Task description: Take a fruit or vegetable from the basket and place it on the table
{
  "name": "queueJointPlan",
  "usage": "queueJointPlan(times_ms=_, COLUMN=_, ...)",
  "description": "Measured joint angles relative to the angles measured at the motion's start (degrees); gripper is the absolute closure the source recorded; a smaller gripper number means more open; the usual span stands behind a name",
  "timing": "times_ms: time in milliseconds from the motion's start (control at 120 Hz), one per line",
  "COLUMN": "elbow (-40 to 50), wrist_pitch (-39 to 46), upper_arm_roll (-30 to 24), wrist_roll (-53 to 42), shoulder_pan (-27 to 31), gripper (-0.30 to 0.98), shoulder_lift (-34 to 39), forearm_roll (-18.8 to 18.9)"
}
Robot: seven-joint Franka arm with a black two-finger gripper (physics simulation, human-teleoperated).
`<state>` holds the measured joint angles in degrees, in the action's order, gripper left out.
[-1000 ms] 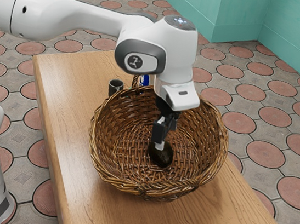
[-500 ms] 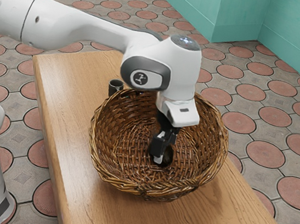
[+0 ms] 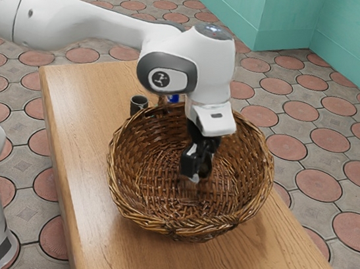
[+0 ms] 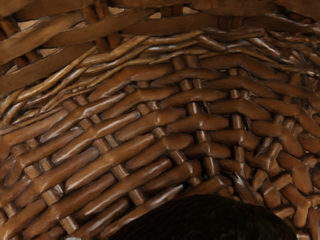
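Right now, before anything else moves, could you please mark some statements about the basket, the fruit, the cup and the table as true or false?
1. The basket stands upright on the wooden table. True.
2. The cup is inside the basket. False: the grey cup stands outside it, on the table near the rim.
3. The gripper holds the dark fruit. True.
4. The dark fruit already lies on the bare tabletop. False: it is in the gripper, which is at the basket's opening.
5. The basket is woven and brown. True.
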<state>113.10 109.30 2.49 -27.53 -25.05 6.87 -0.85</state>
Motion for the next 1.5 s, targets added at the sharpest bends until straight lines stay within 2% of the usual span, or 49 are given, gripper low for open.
queueJointPlan(times_ms=83, elbow=-1.9, wrist_pitch=-0.6, upper_arm_roll=-0.1, wrist_roll=-0.3, shoulder_pan=-2.2, gripper=0.36, shoulder_lift=1.9, forearm_roll=0.1)
queueJointPlan(times_ms=217, elbow=-6.5, wrist_pitch=-1.6, upper_arm_roll=-0.3, wrist_roll=-0.8, shoulder_pan=-8.9, gripper=0.41, shoulder_lift=2.2, forearm_roll=0.2)
queueJointPlan(times_ms=450, elbow=-9.0, wrist_pitch=-2.8, upper_arm_roll=-0.8, wrist_roll=-1.5, shoulder_pan=-17.0, gripper=0.42, shoulder_lift=3.5, forearm_roll=0.4)
queueJointPlan(times_ms=533, elbow=-9.9, wrist_pitch=-3.8, upper_arm_roll=-2.1, wrist_roll=-1.6, shoulder_pan=-17.4, gripper=0.42, shoulder_lift=5.2, forearm_roll=0.6)
queueJointPlan(times_ms=808, elbow=-15.0, wrist_pitch=-5.8, upper_arm_roll=-13.2, wrist_roll=-2.1, shoulder_pan=-17.8, gripper=0.42, shoulder_lift=3.8, forearm_roll=1.7)
queueJointPlan(times_ms=1000, elbow=-16.1, wrist_pitch=-6.2, upper_arm_roll=-16.1, wrist_roll=-2.4, shoulder_pan=-18.2, gripper=0.42, shoulder_lift=1.4, forearm_roll=1.9)
queueJointPlan(times_ms=1200, elbow=-16.2, wrist_pitch=-6.3, upper_arm_roll=-16.7, wrist_roll=-2.6, shoulder_pan=-18.5, gripper=0.43, shoulder_lift=0.2, forearm_roll=2.0)
queueJointPlan(times_ms=1342, elbow=-16.9, wrist_pitch=-6.3, upper_arm_roll=-17.1, wrist_roll=-2.8, shoulder_pan=-19.3, gripper=0.17, shoulder_lift=-0.3, forearm_roll=1.8)
queueJointPlan(times_ms=1500, elbow=-16.9, wrist_pitch=-6.2, upper_arm_roll=-17.0, wrist_roll=-3.0, shoulder_pan=-19.1, gripper=0.06, shoulder_lift=-0.2, forearm_roll=1.7)
